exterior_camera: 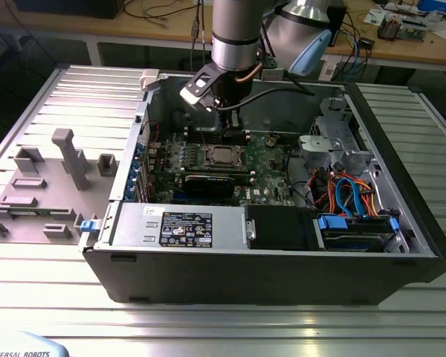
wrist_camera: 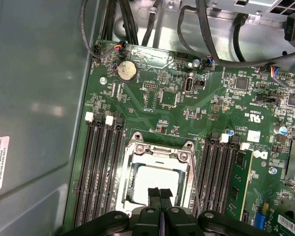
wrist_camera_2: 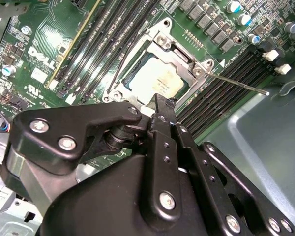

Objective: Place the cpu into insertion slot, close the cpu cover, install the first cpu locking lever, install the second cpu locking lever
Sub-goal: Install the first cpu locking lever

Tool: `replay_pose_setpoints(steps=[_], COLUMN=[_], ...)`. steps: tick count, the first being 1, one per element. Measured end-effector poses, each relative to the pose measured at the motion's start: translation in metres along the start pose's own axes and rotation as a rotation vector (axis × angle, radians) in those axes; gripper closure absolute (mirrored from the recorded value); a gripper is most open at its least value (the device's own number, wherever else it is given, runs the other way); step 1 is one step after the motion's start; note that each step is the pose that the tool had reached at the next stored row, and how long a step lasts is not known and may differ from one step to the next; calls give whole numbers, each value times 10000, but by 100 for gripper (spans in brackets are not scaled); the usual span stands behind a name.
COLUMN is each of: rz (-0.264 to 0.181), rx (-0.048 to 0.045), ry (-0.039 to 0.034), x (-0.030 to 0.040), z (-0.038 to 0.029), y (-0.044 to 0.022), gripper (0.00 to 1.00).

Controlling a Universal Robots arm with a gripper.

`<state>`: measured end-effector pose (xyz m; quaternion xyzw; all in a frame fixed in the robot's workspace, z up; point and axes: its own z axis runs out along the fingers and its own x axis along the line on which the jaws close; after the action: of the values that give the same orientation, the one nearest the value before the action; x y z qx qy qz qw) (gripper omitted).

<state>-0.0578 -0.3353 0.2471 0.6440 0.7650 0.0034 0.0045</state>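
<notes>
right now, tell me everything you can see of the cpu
The cpu is a small flat square chip with a pale silver-tan metal top. It lies flat inside a silvery metal frame on the green board, its top bare in the frame's window. The tool, shut, is by one side of it; contact cannot be told.

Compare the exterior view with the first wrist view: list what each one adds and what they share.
Exterior view adds: the whole open computer case, its labelled power supply and grey fixtures on the exterior view's left. First wrist view adds: a coin battery and white memory-slot latches. Shared: the cpu in its insertion slot, with the shut gripper by it.
</notes>
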Motion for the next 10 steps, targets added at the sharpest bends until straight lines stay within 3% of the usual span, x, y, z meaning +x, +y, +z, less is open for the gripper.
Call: replay_pose_setpoints(steps=[4,10], rz=[-33,-814], rx=[1,-2], ry=[-4,5], x=[0,1], z=[0,-1], y=[0,0], gripper=[89,89])
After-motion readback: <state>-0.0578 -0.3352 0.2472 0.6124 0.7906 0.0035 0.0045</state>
